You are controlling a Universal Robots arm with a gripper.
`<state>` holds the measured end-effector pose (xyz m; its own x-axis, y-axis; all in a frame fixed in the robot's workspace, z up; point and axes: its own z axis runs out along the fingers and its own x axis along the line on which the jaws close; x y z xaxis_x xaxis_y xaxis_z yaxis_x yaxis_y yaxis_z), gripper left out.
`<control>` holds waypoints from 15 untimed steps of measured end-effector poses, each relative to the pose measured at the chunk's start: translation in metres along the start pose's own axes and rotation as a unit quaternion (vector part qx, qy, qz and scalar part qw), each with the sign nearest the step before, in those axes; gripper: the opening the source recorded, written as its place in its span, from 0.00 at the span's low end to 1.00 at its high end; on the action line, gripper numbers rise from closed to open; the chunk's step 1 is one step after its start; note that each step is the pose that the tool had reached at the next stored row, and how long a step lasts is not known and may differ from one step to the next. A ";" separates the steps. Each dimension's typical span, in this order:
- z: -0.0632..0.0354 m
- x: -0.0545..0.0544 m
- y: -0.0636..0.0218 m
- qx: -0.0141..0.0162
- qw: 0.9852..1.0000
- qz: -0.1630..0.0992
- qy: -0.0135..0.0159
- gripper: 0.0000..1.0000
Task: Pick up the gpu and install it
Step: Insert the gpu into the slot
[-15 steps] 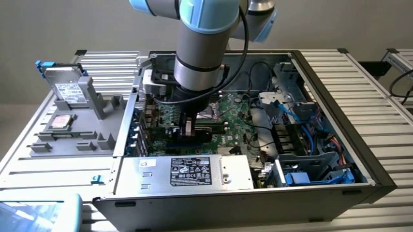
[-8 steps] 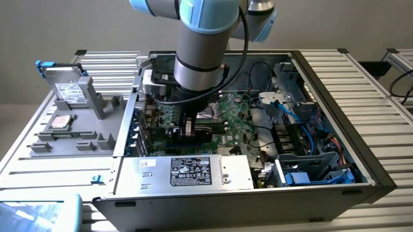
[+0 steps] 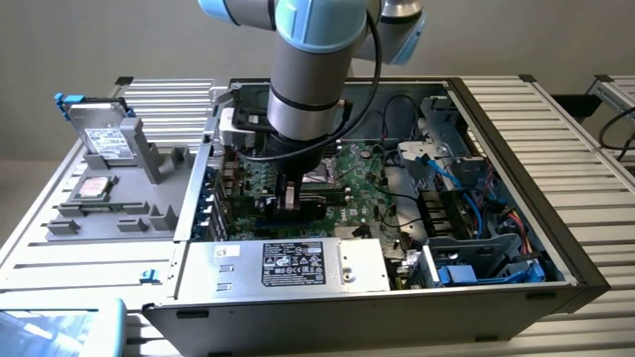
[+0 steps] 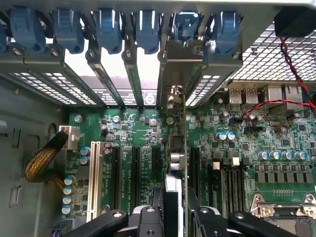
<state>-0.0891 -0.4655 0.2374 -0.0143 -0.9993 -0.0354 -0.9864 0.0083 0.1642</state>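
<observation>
Flanked by black expansion slots (image 4: 134,173) on the green motherboard (image 4: 276,138), the thin green gpu (image 4: 177,157) stands edge-on, clamped in the black gripper (image 4: 174,219); the grey-blue arm (image 3: 308,74) reaches straight down.

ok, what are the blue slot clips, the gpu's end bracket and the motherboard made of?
Slot clips: probably moulded plastic; uniform matte blue, rounded shapes.
End bracket of the gpu: looks like sheet metal; bare silver-grey with a dull sheen.
Motherboard: green laminate circuit board, slightly glossy, with soldered parts on it.
</observation>
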 end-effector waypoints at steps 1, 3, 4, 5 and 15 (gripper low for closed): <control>0.0000 0.000 0.0000 0.001 1.000 0.000 0.000 0.29; 0.0000 0.000 -0.0001 0.001 1.000 0.000 0.000 0.29; 0.0001 0.000 -0.0001 0.002 1.000 0.000 0.000 0.29; 0.0002 0.000 -0.0001 0.002 1.000 0.000 0.000 0.29; 0.0009 0.000 -0.0001 0.002 1.000 0.000 0.000 0.29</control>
<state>-0.0891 -0.4651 0.2365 -0.0149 -0.9993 -0.0354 -0.9870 0.0091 0.1605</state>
